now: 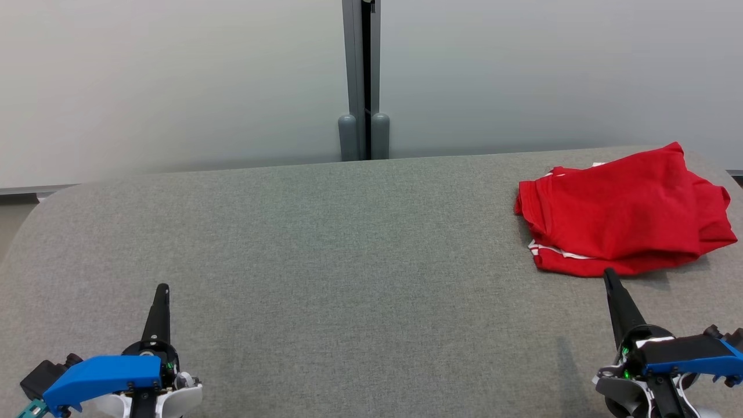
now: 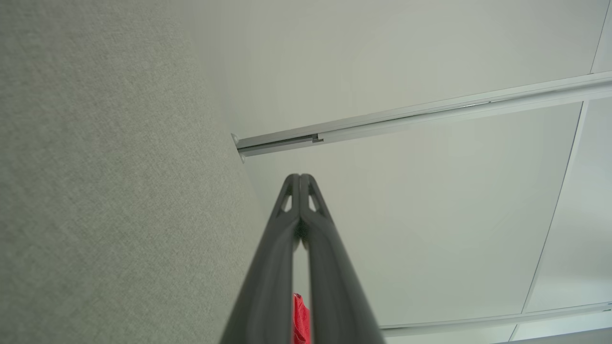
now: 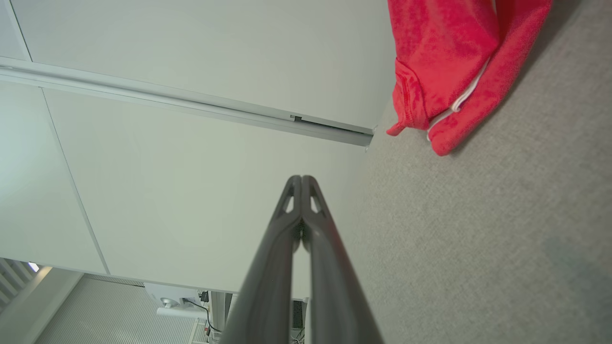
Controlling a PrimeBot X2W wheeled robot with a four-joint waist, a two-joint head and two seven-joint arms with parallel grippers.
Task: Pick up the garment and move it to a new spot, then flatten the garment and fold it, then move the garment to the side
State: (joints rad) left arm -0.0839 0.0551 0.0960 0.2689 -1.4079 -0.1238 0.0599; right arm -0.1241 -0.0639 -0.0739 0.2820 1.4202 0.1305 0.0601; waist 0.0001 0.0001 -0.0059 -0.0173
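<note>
Red garment (image 1: 624, 212) sits roughly folded at far right of grey tabletop (image 1: 348, 244), just beyond right end effector (image 1: 609, 274). Left end effector (image 1: 163, 288) well apart, near-left. Both pinched closed, empty. Looks like final move-aside done, or else nothing begun; any pickup needs right fingers opening toward it. Layers underneath hidden, fold quality hard to judge.

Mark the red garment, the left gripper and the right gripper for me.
red garment (image 1: 624, 212), head view, middle of its top layer.
left gripper (image 1: 163, 288), head view, closed fingertips.
right gripper (image 1: 608, 273), head view, closed fingertips.
</note>
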